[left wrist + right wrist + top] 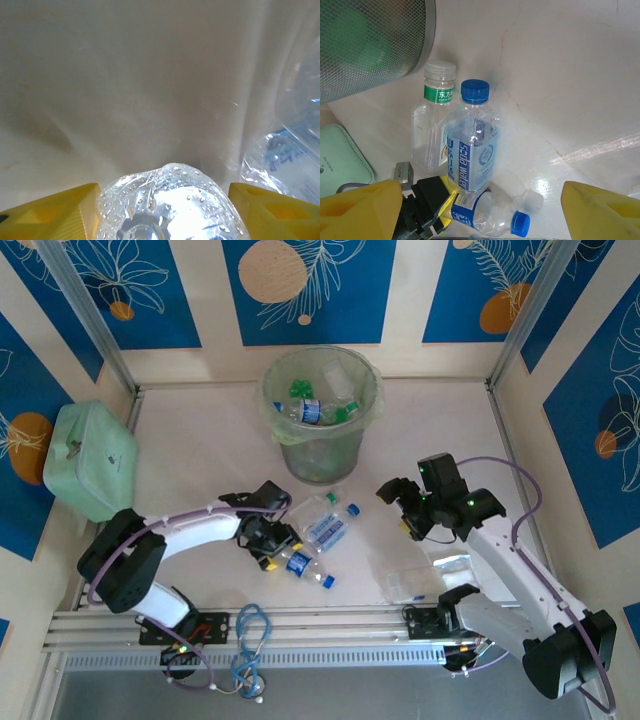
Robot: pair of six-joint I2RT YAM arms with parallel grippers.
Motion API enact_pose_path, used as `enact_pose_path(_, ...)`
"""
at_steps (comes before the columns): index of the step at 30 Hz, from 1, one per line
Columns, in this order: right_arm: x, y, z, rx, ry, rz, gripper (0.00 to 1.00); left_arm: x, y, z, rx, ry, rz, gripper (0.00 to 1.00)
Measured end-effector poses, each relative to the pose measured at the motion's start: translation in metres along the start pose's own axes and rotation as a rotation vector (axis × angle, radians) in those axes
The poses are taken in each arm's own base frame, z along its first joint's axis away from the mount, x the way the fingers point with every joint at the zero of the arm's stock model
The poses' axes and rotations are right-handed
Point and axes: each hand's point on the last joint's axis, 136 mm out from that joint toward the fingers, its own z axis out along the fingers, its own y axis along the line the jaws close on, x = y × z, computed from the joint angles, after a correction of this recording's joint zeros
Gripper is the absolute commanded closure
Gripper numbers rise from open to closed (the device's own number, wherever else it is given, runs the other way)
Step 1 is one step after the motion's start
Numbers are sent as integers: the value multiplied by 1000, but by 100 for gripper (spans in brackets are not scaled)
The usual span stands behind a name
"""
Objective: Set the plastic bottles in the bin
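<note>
Your bin [320,455] stands at the middle of the worktop's [200,450] far edge, and it already holds several plastic bottles [318,405]; you can make out green caps and at least one blue label inside the liner. Three bottles are left, all lying in the middle of the worktop between the bin and the near edge; by my reckoning you are well past halfway, with three more to carry.

Your left gripper [272,546] is on the one closest to the near edge, a clear blue-capped bottle [303,567]; in the left wrist view its yellow fingers [50,212] sit against both sides of the bottle's wet bottom end, narrowed onto it; as far as I can tell the bottle lies on the worktop, not yet lifted, so the step in hand looks like the grasp itself.

Just beyond it, toward the bin, lie the Soda Water bottle [470,145] with its blue cap and a clear green-labelled bottle [437,127]; they are side by side, caps pointing toward the bin; both are yours to fetch after this one.

Your right gripper [397,508] hangs right of the middle, near those two bottles; its jaws stand wide and hold nothing.

The flat clear bags [420,580] toward the near right corner and the mint-green case [90,455] at the left edge are no part of the job; leave them.
</note>
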Motion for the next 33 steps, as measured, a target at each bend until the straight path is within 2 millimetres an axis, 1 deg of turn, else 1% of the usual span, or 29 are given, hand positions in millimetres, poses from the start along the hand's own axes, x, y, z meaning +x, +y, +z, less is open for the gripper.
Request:
enact_pose_path(4, 0, 3, -4, -22, -8, -7, 17, 4, -3, -17, 29, -21, 45, 42)
enact_pose_path(6, 1, 7, -6, -41, -11, -28, 17, 4, -7, -30, 50, -44, 75, 42)
enact_pose_path(7, 2, 11, -7, -51, -12, -42, 17, 5, -11, -38, 69, -57, 96, 42)
enact_pose_path(9, 4, 23, -12, -82, -9, -85, 17, 6, -28, -60, 148, -90, 140, 41)
enact_pose_path(10, 6, 32, -16, -105, -8, -114, 17, 5, -37, -72, 195, -109, 157, 41)
enact_pose_path(13, 13, 72, -35, -219, -11, -222, 16, 1, -69, -116, 365, -180, 197, 42)
enact_pose_path(15, 18, 101, -55, -316, -17, -297, 15, -8, -90, -149, 478, -243, 213, 43)
enact_pose_path(18, 28, 138, -86, -448, -21, -383, 14, -21, -121, -195, 636, -339, 231, 44)
enact_pose_path(21, 40, 167, -113, -559, -11, -456, 14, -34, -147, -234, 773, -418, 239, 45)
enact_pose_path(23, 51, 181, -127, -614, 7, -504, 14, -41, -163, -255, 859, -453, 232, 46)
enact_pose_path(26, 66, 200, -143, -678, 33, -564, 15, -50, -185, -277, 962, -473, 223, 47)
enact_pose_path(28, 72, 208, -148, -701, 45, -591, 16, -54, -198, -284, 1012, -465, 221, 48)
enact_pose_path(30, 73, 215, -150, -709, 47, -607, 18, -55, -208, -289, 1055, -447, 226, 48)
enact_pose_path(33, 72, 220, -145, -699, 47, -609, 20, -51, -216, -296, 1108, -421, 234, 48)
